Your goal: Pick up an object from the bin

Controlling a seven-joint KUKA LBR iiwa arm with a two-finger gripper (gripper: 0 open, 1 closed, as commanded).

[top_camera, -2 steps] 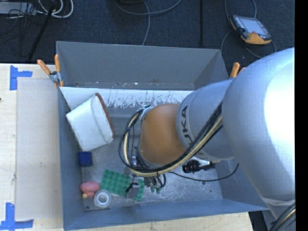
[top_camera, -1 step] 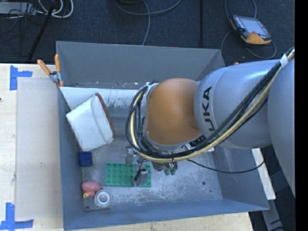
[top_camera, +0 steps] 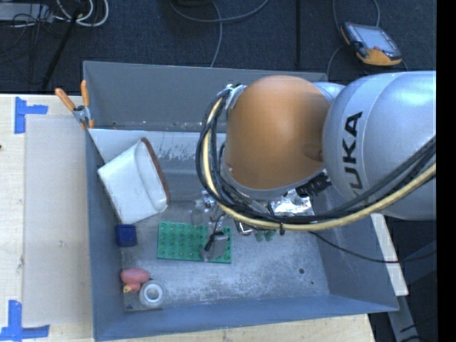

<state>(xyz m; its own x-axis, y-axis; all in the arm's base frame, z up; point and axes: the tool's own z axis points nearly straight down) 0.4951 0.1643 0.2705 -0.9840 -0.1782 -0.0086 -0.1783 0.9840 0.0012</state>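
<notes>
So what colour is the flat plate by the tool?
The plate is green with rows of studs; camera view.

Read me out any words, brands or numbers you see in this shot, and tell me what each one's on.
"UKA": dark letters running up the side of the grey arm; anything before the U is hidden behind the orange cover.
No lettering can be made out on the white cup, the green plate or the blue block.

Robot lab: KUKA arm [top_camera: 385, 144], grey bin [top_camera: 171, 95]
</notes>
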